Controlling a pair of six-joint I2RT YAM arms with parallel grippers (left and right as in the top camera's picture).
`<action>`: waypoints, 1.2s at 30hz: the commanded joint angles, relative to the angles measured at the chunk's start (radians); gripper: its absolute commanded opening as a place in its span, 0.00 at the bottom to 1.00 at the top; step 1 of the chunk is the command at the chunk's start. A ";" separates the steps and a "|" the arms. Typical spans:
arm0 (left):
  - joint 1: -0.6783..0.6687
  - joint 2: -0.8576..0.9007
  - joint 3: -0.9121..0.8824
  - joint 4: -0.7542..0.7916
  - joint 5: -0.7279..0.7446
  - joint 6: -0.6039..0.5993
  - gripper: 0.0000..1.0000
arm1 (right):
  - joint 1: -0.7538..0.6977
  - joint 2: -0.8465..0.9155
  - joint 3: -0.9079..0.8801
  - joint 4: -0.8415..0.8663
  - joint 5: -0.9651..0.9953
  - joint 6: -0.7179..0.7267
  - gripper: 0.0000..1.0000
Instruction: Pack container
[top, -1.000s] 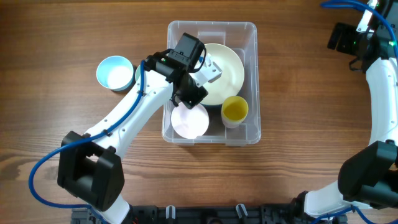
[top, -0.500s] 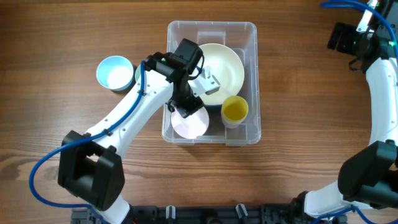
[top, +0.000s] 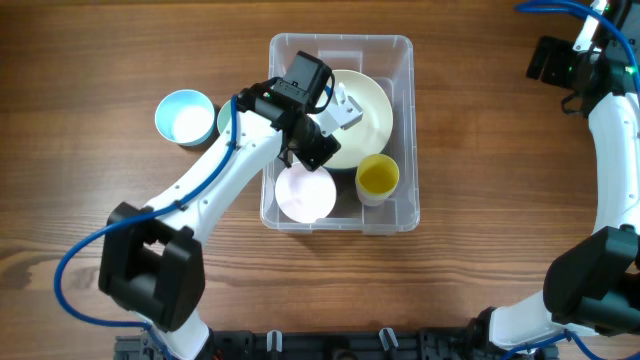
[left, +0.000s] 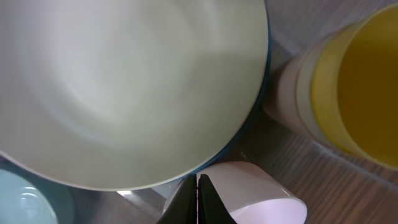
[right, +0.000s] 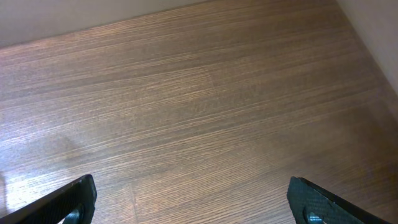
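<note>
1. The overhead view shows a wooden table (top: 480, 250) with the container (top: 300, 55), a clear plastic bin, sitting at its centre
2. Three pieces are already inside: a wide cream bowl (top: 370, 115) fills the 12 to 2 o'clock part, a yellow cup (top: 378, 176) stands upright at 5 o'clock, and a pale pink bowl (top: 305, 195) sits at 7 o'clock, so packing looks well along
3. A light blue bowl (top: 185, 117) waits on the table outside the bin, just beside its wall at 9 o'clock; it is probably the next piece to go in
4. The left arm reaches in from 7 o'clock and hangs over the cream bowl; its wrist view shows the left gripper (left: 198, 193) with both fingertips pressed together and nothing between them, poised above the gap where the cream bowl and pink bowl meet
5. That pinched, empty pose suggests either a nudge to settle the bowls or a pause between picks; I cannot tell which
6. The right gripper (right: 196, 199) has its fingers spread wide over bare wood and holds nothing, parked at 2 o'clock, likely to stay clear of the bin
7. Only the left wrist view reveals the cream bowl's dark teal outer rim and the closed fingertips; only the overhead view shows the blue bowl's position and both arms together
</note>
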 joint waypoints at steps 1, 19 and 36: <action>0.001 0.030 0.001 -0.009 0.023 -0.020 0.04 | 0.006 0.001 -0.011 0.003 -0.002 -0.002 1.00; 0.001 0.061 0.001 -0.219 0.052 0.025 0.04 | 0.006 0.001 -0.011 0.003 -0.002 -0.003 1.00; 0.001 0.036 0.106 -0.166 -0.042 -0.047 0.04 | 0.006 0.001 -0.011 0.003 -0.002 -0.003 1.00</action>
